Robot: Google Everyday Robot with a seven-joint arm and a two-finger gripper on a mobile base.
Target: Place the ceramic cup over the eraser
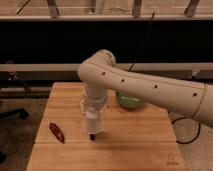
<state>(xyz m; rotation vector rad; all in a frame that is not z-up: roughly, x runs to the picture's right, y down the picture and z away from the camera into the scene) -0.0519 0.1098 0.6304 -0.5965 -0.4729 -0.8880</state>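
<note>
My gripper [93, 125] hangs straight down from the big white arm over the middle of the wooden table [145, 145]. It is shut on the ceramic cup [93, 123], a small white tapered shape at the arm's tip. The cup is held just above the eraser [92, 135]. Only the eraser's small black lower end shows under the cup. The fingers themselves are hard to tell apart from the cup.
A green bowl [131, 103] sits at the back right of the table, partly behind the arm. A dark red elongated object [57, 132] lies near the left front. A pale block [83, 104] peeks out at the arm's left edge. A black cable hangs at the table's right side.
</note>
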